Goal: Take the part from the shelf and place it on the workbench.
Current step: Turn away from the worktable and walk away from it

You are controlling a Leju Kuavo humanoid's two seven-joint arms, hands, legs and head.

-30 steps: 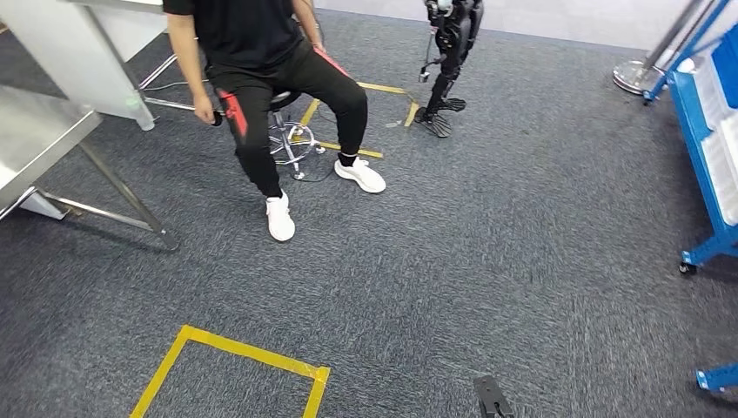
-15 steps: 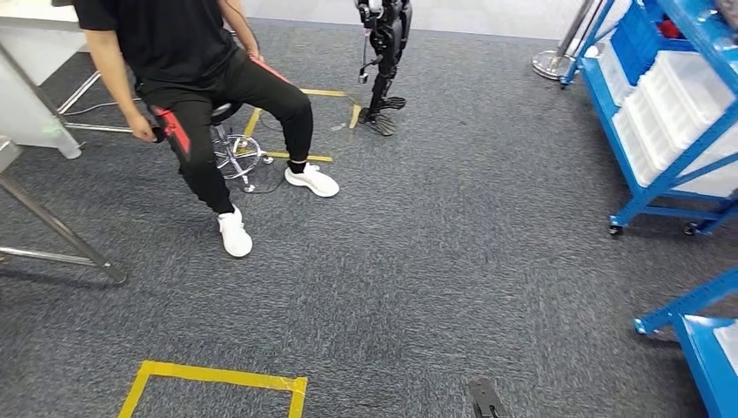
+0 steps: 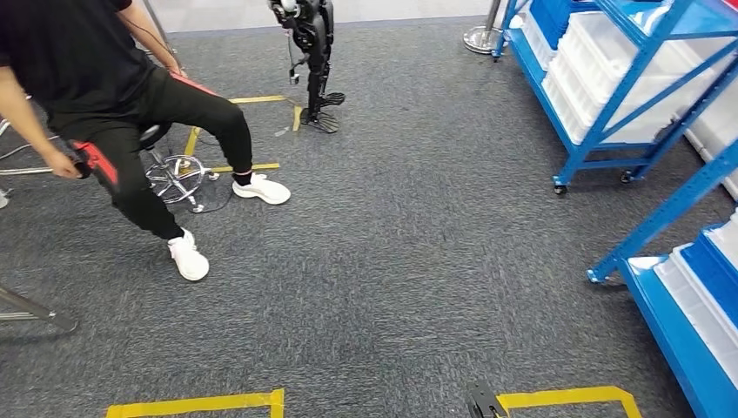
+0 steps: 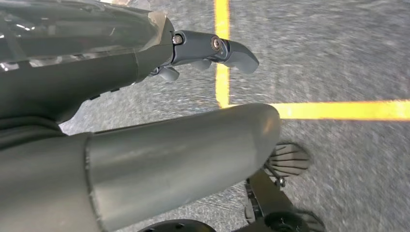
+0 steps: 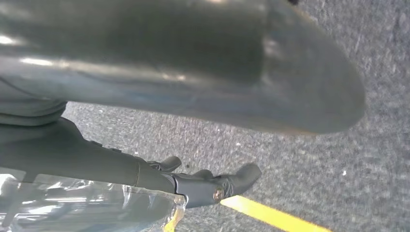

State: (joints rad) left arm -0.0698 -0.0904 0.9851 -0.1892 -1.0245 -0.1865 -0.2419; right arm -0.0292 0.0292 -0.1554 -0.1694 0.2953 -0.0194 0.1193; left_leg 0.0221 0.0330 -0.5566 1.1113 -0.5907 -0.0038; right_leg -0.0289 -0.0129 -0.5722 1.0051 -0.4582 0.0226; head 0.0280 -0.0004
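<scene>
Blue shelving [image 3: 609,78] with white and blue bins stands at the right, and a second blue rack [image 3: 687,287] sits closer at the lower right. I cannot make out the part in the bins. A metal leg of the workbench [image 3: 26,309] shows at the far left edge. My left hand [image 4: 96,72] hangs over the grey carpet with its fingers [image 4: 212,48] stretched out and nothing in them. My right hand [image 5: 121,169] hangs the same way, its fingers [image 5: 217,186] apart and holding nothing.
A person in black [image 3: 104,104] sits on a wheeled stool [image 3: 178,174] at the left, legs stretched onto the carpet. Another robot's legs [image 3: 315,52] stand at the back. Yellow tape [image 3: 200,403] marks squares on the floor near me.
The whole view has swung to the right: the person and table slid left, and the blue shelving has come into the right side. Both hands still hang with nothing in them.
</scene>
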